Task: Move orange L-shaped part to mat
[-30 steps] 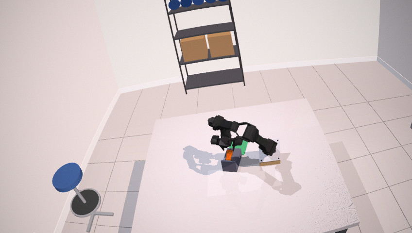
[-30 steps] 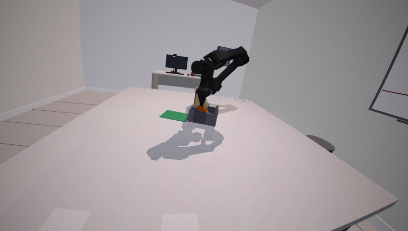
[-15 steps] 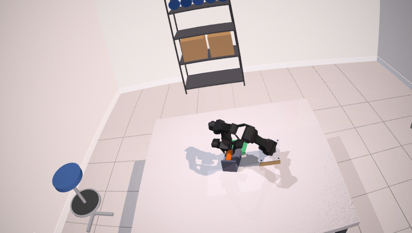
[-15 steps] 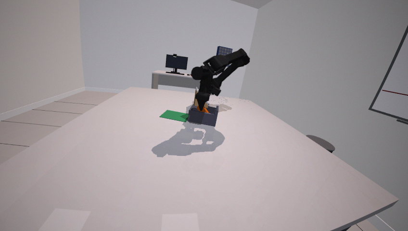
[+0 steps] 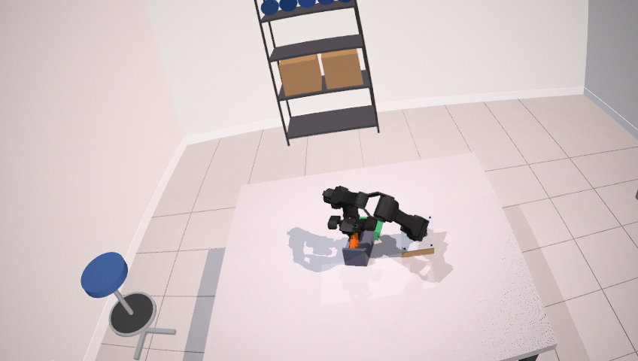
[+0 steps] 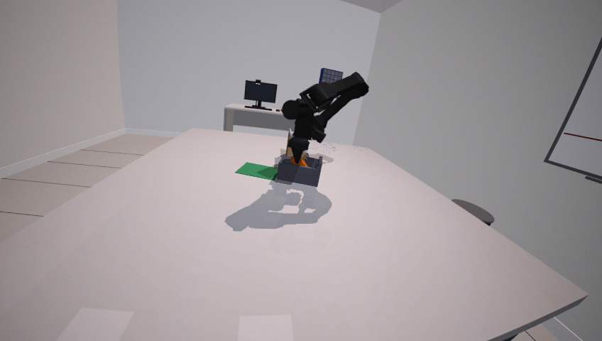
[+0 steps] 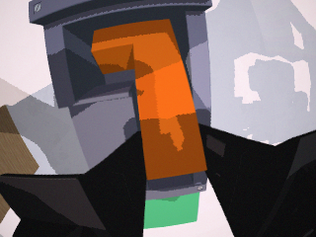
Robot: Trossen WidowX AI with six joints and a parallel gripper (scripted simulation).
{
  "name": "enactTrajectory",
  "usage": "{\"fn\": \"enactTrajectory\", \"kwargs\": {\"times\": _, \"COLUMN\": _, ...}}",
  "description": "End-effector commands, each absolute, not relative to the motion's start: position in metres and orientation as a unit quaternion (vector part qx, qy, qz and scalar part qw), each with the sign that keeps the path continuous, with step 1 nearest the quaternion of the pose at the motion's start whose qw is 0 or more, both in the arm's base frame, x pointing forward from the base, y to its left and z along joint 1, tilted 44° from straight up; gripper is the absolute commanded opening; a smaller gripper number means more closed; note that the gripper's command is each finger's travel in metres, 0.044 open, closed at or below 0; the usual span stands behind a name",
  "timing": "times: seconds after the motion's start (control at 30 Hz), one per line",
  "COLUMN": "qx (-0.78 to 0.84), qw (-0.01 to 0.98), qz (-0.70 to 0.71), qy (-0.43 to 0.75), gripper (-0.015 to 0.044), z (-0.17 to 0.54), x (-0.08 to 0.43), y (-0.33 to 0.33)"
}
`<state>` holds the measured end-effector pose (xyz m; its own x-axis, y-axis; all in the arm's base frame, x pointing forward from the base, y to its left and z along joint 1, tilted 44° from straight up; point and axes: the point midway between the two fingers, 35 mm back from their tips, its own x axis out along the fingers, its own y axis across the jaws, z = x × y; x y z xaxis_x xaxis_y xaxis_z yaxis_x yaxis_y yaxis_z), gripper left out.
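You have a matte, smooth orange L-shaped part [image 5: 353,242] [image 6: 302,162] [image 7: 165,84] in the grey, hard-edged tray [image 5: 356,258] [image 6: 291,174] [image 7: 106,130]; small screws dot the tray's rim. The part slants, its straight end raised and its hooked end down in the pocket. Your jaws [image 5: 353,234] [image 6: 297,161] are partly open, closed against both sides of that raised end. The flat green mat [image 5: 379,230] [image 6: 253,170] [image 7: 173,214] lies beside the tray, inward from the edges of your pale desk [image 5: 402,313] [image 6: 189,270]. From above, the black arm [image 5: 387,209] [image 6: 327,90] partly hides the mat.
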<state>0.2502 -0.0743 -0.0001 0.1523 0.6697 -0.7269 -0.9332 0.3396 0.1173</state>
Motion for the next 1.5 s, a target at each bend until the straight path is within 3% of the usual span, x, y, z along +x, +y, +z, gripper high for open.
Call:
{"fn": "enactTrajectory", "kwargs": {"times": 0.0, "qx": -0.185, "qw": 0.736, "qz": 0.545, "qy": 0.357, "gripper": 0.0095, "z": 0.0, "x": 0.25, "y": -0.074}}
{"fn": "enactTrajectory", "kwargs": {"times": 0.07, "qx": -0.185, "qw": 0.736, "qz": 0.545, "qy": 0.357, "gripper": 0.0082, "z": 0.0, "x": 0.25, "y": -0.074}}
{"fn": "enactTrajectory", "kwargs": {"times": 0.2, "qx": -0.185, "qw": 0.736, "qz": 0.545, "qy": 0.357, "gripper": 0.0, "z": 0.0, "x": 0.25, "y": -0.074}}
{"fn": "enactTrajectory", "kwargs": {"times": 1.47, "qx": -0.182, "qw": 0.737, "qz": 0.544, "qy": 0.358, "gripper": 0.0, "z": 0.037, "x": 0.242, "y": -0.109}}
